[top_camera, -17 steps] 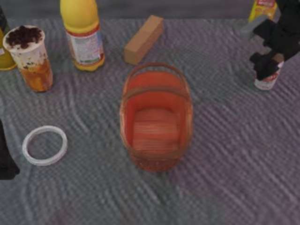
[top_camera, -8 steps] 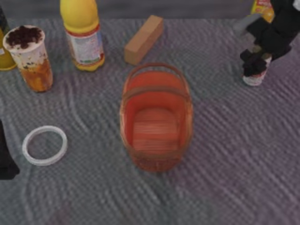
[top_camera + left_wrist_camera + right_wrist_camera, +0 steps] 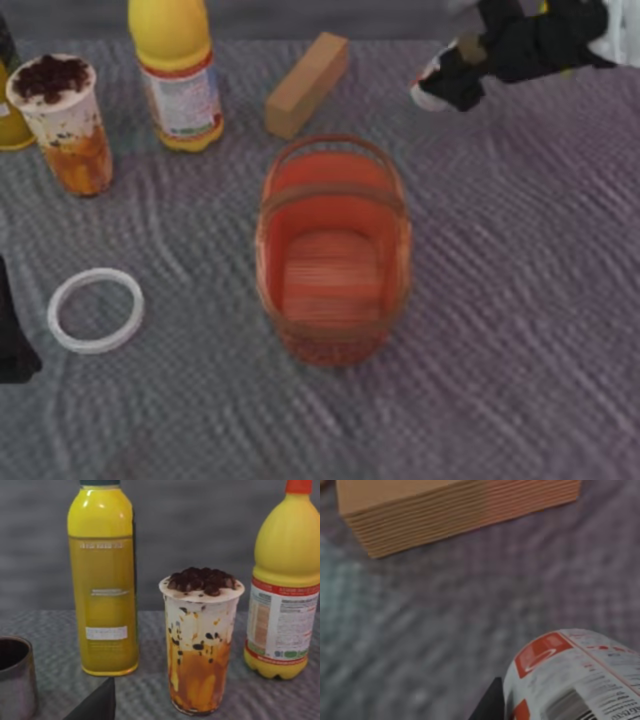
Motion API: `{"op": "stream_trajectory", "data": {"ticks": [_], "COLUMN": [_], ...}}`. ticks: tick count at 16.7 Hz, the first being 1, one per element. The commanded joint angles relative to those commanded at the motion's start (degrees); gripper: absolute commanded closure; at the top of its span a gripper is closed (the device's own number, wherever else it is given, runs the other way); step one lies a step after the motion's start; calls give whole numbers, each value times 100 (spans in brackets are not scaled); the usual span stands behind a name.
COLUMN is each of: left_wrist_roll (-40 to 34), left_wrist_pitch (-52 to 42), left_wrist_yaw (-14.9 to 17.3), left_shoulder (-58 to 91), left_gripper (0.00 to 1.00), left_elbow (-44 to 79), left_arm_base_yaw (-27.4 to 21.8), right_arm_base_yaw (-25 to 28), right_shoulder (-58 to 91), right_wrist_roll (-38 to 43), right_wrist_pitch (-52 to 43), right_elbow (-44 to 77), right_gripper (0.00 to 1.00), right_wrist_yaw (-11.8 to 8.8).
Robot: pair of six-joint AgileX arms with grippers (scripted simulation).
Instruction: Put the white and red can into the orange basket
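My right pincer pinches the can, tilted in the air near the surface's far edge, right of the brick. I judge it could clip the basket's handle or slip. Open room lies right of the basket. Left arm parked at the left edge.

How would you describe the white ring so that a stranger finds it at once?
Start from the orange basket in the middle of the table. Look to the top view's left, near the table's left edge: the white ring lies flat on the grey cloth, below the tall cup. It alone is thin, white and hollow.
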Motion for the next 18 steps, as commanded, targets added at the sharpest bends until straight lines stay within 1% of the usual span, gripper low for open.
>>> {"op": "stream_trajectory", "data": {"ticks": [6,8,10,12,14,15,18], "left_wrist_roll": [0,0,0,0,0,0,0], "left_wrist_pitch": [0,0,0,0,0,0,0], "left_wrist_yaw": [0,0,0,0,0,0,0], "left_shoulder": [0,0,0,0,0,0,0], "left_gripper": [0,0,0,0,0,0,0], "left_elbow": [0,0,0,0,0,0,0], "left_arm_base_yaw": [0,0,0,0,0,0,0], "right_arm_base_yaw": [436,568,683,771,826,839,841], "right_shoulder": [-1105,-1411,-1659,-1841,-1949,-1973,-1978], "right_wrist_roll": [1131,1484,1801,2056,2219,2258,2265], "right_wrist_pitch": [3762,4781,5595,6172,6502,6575,6589], "right_elbow": [-1750,-2310,-2814,-3221,-3484,-3546,-3558], "right_gripper": [100,100,100,100,100,100,100], "right_wrist_yaw": [-1836,-2378,-2839,-3193,-3410,-3460,-3470]}}
